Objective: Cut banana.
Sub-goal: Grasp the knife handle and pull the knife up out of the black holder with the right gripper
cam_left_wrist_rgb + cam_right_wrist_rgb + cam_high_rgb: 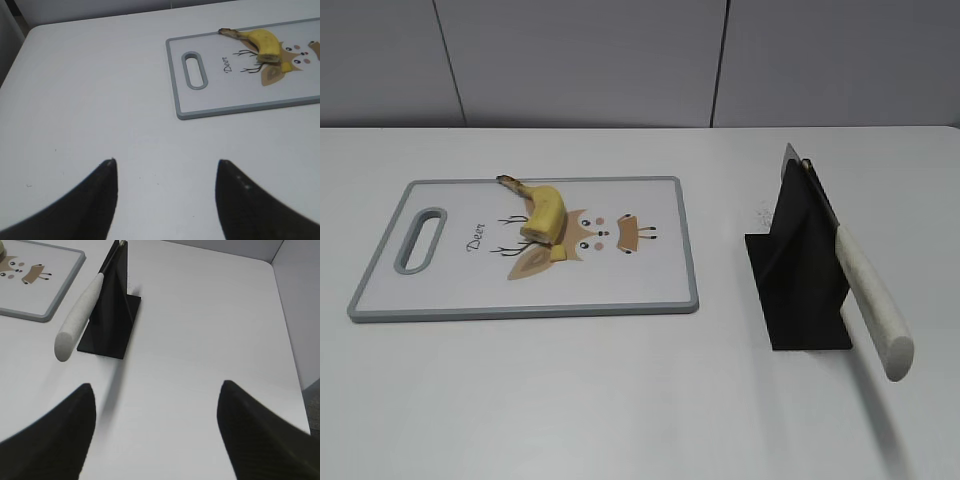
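On the cutting board [640, 290], far side near its middle, your banana [544, 209] lies, stem pointing far-left. Right of it, well apart, a knife [865, 290] rests in a black stand [800, 300]. Left pincer [165, 165] and right pincer [157, 390] both gape wide over bare tabletop [620, 400], holding nothing.

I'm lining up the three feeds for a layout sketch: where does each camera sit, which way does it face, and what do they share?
Exterior: in front of the table, slanting down at the cutting board, banana and knife in its black stand; no robot parts.
Left wrist: above the left hand, open, facing the board's handle end.
Right wrist: above the right hand, open, facing the knife.
Shared: the board appears in all three; the knife in the exterior and right wrist views.
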